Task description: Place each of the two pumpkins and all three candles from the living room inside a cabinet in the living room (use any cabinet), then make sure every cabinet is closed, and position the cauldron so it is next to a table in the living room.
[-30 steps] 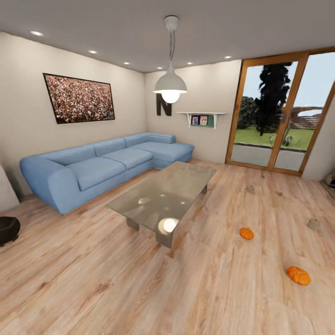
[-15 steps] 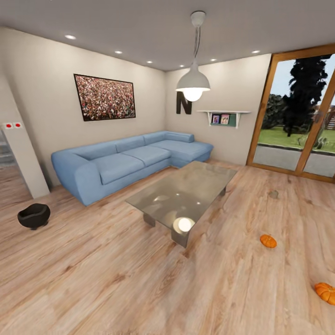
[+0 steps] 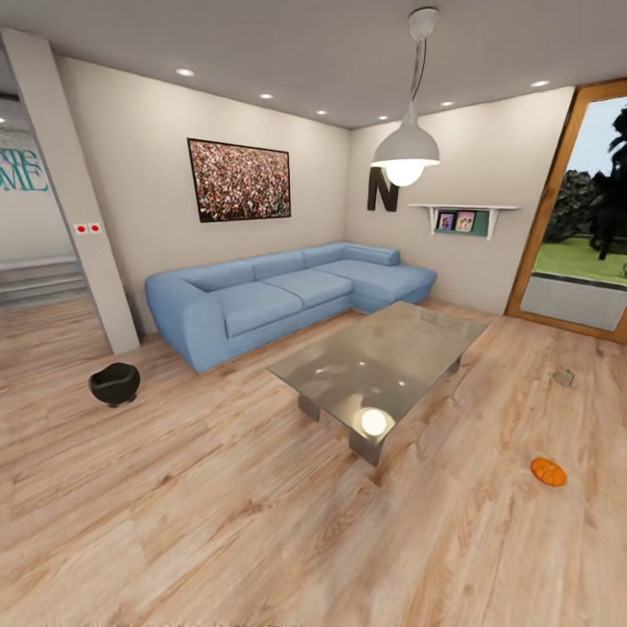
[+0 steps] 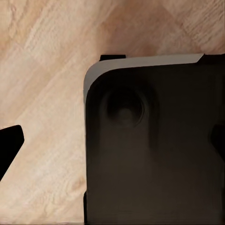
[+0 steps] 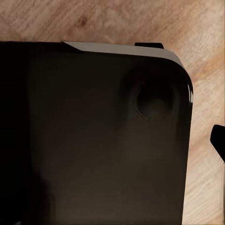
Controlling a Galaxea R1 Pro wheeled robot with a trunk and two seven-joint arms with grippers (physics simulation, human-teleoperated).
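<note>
Living room from the head view, with the job judged barely begun, if begun at all. On the wood floor (image 3: pixel 218 522), right of the glass-topped table (image 3: pixel 383 366): one orange pumpkin (image 3: pixel 549 471), loose and out in the open. Farther back, towards the glass door (image 3: pixel 570 261): one grey-beige candle (image 3: pixel 564 378), also on the floor, well apart from the pumpkin and from the table. Both waiting to be picked up and stowed. Second pumpkin, two more candles and the cabinet: whereabouts not to be judged here, so nothing to say on fronts shut or pulled out.

Far left, near the white pillar (image 3: pixel 78 200) and past the end of the blue sofa (image 3: pixel 261 300): the black cauldron (image 3: pixel 114 384), on the floor, well apart from the table, with open boards between. Judged undone too, then; needs bringing across to the table's side.

In the wrist views: left hand (image 4: pixel 112 143) and right hand (image 5: pixel 112 140), each over a dark body panel, bare floor beyond. A dark fingertip (image 4: pixel 9 146) at the frame's edge on the left arm, another (image 5: pixel 218 140) on the right arm. Nothing seen held in either. Released or clenched: cannot tell, with the rest lost against the dark panel.

Left to do, by this reckoning: all five small things into a cabinet, every front closed, cauldron moved.
</note>
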